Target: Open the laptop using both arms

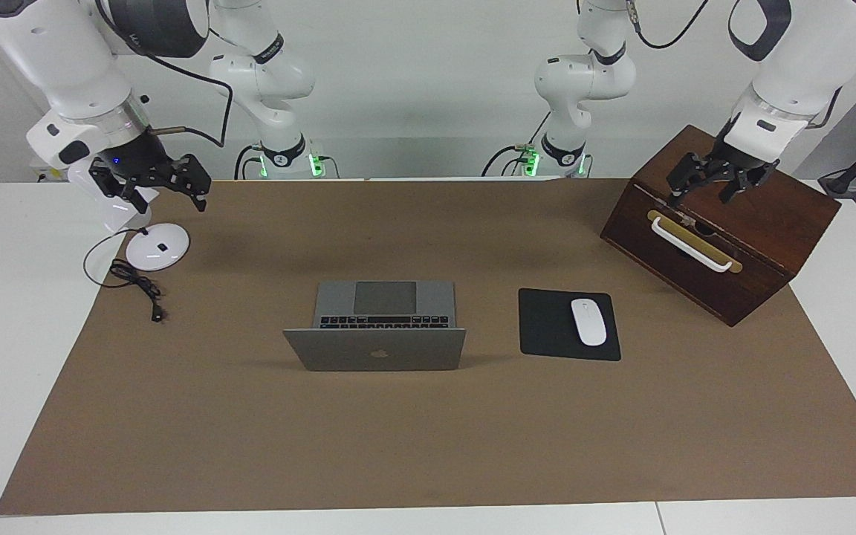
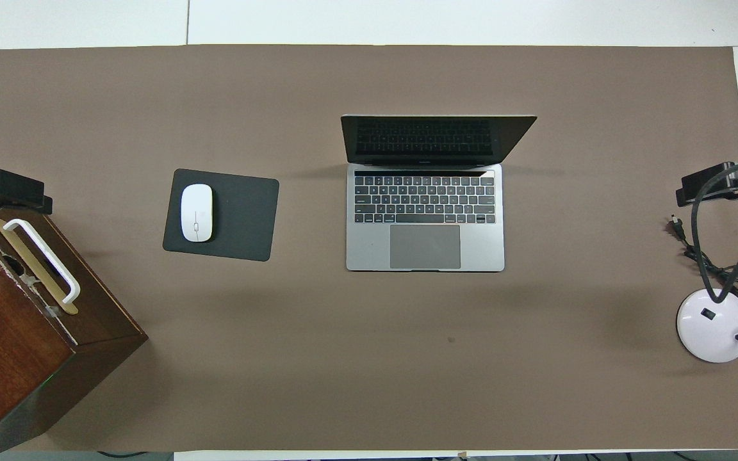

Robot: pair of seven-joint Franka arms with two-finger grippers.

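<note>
The silver-grey laptop (image 1: 376,349) stands open in the middle of the brown mat, its lid upright with the apple logo facing away from the robots. Its black keys and grey trackpad (image 2: 425,218) show in the overhead view. My left gripper (image 1: 707,189) hangs open and empty over the wooden box at the left arm's end; it also shows in the overhead view (image 2: 4,189). My right gripper (image 1: 164,192) hangs open and empty over the lamp at the right arm's end, also seen from overhead (image 2: 712,182). Both are far from the laptop.
A dark wooden box (image 1: 762,253) with a white handle (image 1: 692,245) sits at the left arm's end. A black mouse pad (image 1: 547,323) with a white mouse (image 1: 588,321) lies beside the laptop. A white lamp base (image 1: 157,247) and black cable (image 1: 138,286) sit at the right arm's end.
</note>
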